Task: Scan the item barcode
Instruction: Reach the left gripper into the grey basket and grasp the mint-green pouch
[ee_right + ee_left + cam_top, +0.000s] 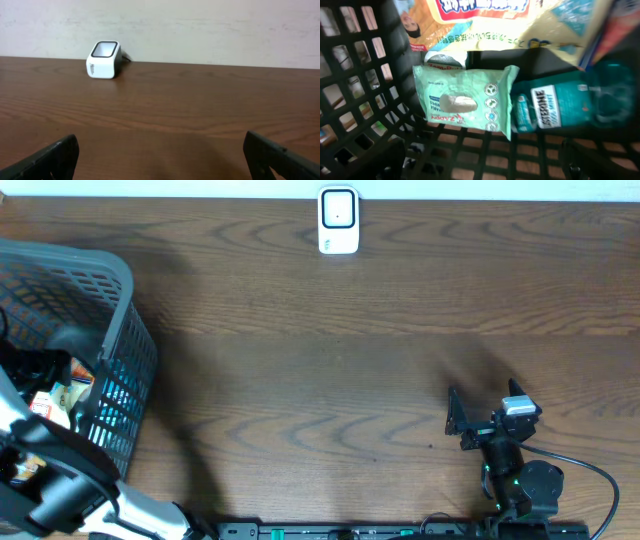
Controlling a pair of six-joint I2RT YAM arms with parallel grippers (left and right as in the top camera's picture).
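**Crowded basket, chancy pick**

The goods to scan all lie in the basket (110, 300) at the left of the surface (320, 360), none yet lifted. The left hand (492, 162) hangs over them, fingers spread wide and empty.

The printed bag (490, 20) overlaps the mouthwash bottle (560, 105), which touches the wipes pack (465, 102). A closing grip could therefore catch two things, or snag the basket's lattice. The soft pack might also fold and hide its barcode.

The scanner (338, 221) stands well apart at the far edge. The right hand (160, 155), likewise wide open and empty, faces it.

Count: one surface, one basket, two hands, one bag, one bottle, one wipes pack, one scanner. Other packs are too blurred to count.
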